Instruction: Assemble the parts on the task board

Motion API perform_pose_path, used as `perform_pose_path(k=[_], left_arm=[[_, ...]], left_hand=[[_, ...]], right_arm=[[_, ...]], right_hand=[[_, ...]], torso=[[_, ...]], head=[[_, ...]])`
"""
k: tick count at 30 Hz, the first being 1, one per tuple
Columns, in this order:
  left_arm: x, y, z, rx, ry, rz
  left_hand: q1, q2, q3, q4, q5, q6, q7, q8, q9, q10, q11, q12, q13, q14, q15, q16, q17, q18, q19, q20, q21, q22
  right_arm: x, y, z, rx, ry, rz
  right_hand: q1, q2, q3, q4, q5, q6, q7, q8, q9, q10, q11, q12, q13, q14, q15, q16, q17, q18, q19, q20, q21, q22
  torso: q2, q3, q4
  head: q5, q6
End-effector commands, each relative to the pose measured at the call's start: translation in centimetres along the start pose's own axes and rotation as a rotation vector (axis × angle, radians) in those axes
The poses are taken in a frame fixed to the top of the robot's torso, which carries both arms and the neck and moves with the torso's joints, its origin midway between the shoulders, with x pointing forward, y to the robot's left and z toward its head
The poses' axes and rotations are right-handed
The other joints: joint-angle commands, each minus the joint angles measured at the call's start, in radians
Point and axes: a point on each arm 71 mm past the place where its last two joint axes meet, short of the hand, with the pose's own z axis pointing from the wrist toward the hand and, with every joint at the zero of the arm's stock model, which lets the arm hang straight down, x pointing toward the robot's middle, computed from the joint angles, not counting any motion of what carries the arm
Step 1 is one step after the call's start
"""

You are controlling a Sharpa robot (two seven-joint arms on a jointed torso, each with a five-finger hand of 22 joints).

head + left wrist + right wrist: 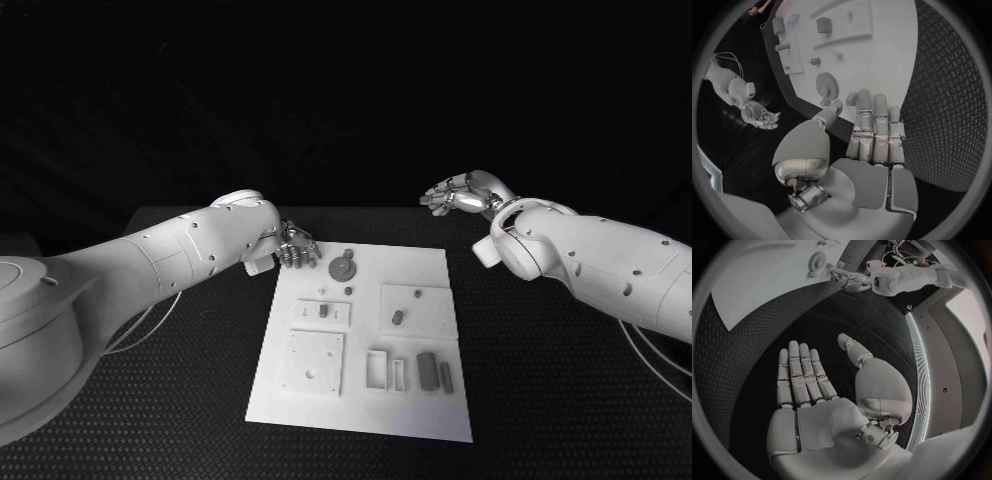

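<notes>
The white task board (pixel 418 405) lies in the middle of the black table. On it are a grey gear (pixel 343 267) at the far left corner, small pegs (pixel 397 318), and grey bars (pixel 428 368) near the front. My left hand (pixel 296 245) rests at the board's far left corner, beside the gear (pixel 826 83), fingers straight and apart, holding nothing. The left hand (pixel 873 135) shows an empty palm over the board (pixel 879 55). My right hand (pixel 459 195) is raised beyond the board's far right, fingers loosely spread; its palm (pixel 811 390) is empty.
Raised white blocks (pixel 313 362) and a slotted frame (pixel 384 369) stand on the board's front half. Black matting (pixel 577 400) surrounds the board on both sides. Cables (pixel 144 325) hang by my left arm.
</notes>
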Motion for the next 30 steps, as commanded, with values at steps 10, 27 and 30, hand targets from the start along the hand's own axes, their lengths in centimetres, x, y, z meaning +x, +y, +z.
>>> perform_pose_path(k=[10, 27, 30], left_arm=[[0.11, 0.03, 0.05, 0.010, 0.032, -0.011], [0.38, 0.03, 0.25, 0.007, 0.043, -0.012], [0.45, 0.10, 0.29, 0.006, 0.047, -0.015]], left_hand=[[0.014, 0.020, 0.009, -0.033, 0.004, 0.007, 0.000, 0.009, -0.004, 0.001, -0.008, 0.010, 0.001, 0.003, -0.008, 0.009, -0.003, -0.015, 0.004, -0.026, -0.004, 0.010], [0.034, 0.035, 0.022, -0.057, 0.003, 0.009, -0.001, 0.014, -0.007, 0.003, -0.008, 0.014, 0.000, 0.006, -0.009, 0.012, -0.004, -0.015, 0.006, -0.025, -0.005, 0.010], [0.036, 0.038, 0.023, -0.059, 0.003, 0.009, -0.001, 0.014, -0.007, 0.004, -0.008, 0.014, 0.000, 0.006, -0.009, 0.013, -0.004, -0.015, 0.006, -0.025, -0.005, 0.010]], right_arm=[[0.16, 0.13, 0.01, -0.010, 0.013, 0.003], [0.22, 0.18, 0.02, -0.011, 0.014, 0.004], [0.21, 0.17, 0.03, -0.011, 0.014, 0.004]], right_hand=[[-0.014, 0.000, 0.004, 0.002, 0.005, -0.002, 0.022, 0.006, -0.002, 0.006, 0.000, -0.002, -0.001, -0.001, 0.008, -0.005, -0.001, -0.006, -0.005, 0.003, -0.007, 0.002], [-0.014, 0.001, 0.004, 0.002, 0.004, -0.002, 0.022, 0.006, -0.002, 0.006, 0.000, -0.002, -0.001, -0.001, 0.008, -0.005, -0.001, -0.006, -0.005, 0.003, -0.008, 0.003], [-0.015, 0.001, 0.004, 0.001, 0.004, -0.002, 0.022, 0.006, -0.002, 0.006, 0.000, -0.002, -0.001, -0.001, 0.008, -0.005, -0.001, -0.006, -0.005, 0.003, -0.008, 0.003]], torso=[[0.000, -0.0003, -0.0002], [0.001, -0.0003, -0.0013], [0.001, -0.0003, -0.0017]], head=[[0.000, -0.002], [-0.002, -0.005], [-0.002, -0.006]])
